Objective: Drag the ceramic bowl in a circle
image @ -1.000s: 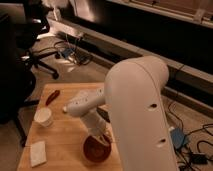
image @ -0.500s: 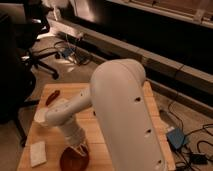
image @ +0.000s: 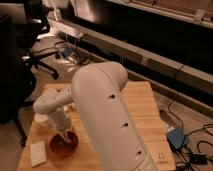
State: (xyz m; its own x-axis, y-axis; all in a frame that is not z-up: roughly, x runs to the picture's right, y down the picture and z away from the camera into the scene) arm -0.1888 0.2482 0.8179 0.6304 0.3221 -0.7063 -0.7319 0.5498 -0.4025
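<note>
The ceramic bowl (image: pixel 64 145) is round, glossy and reddish-brown, and sits near the front left of the wooden table (image: pixel 142 107). My gripper (image: pixel 62 135) reaches down into the bowl at its back rim, at the end of the white arm (image: pixel 100 115) that fills the middle of the view. The small white cup (image: pixel 40 118) stands just behind and left of the bowl, mostly hidden by the wrist.
A white flat pad (image: pixel 37 153) lies left of the bowl near the table's front left corner. A black office chair (image: pixel 17 55) stands to the left of the table. Cables and a blue box (image: pixel 176 139) lie on the floor to the right.
The arm has swung left and the bowl has slid with it from the table's front middle toward the front left, close to the white pad.
</note>
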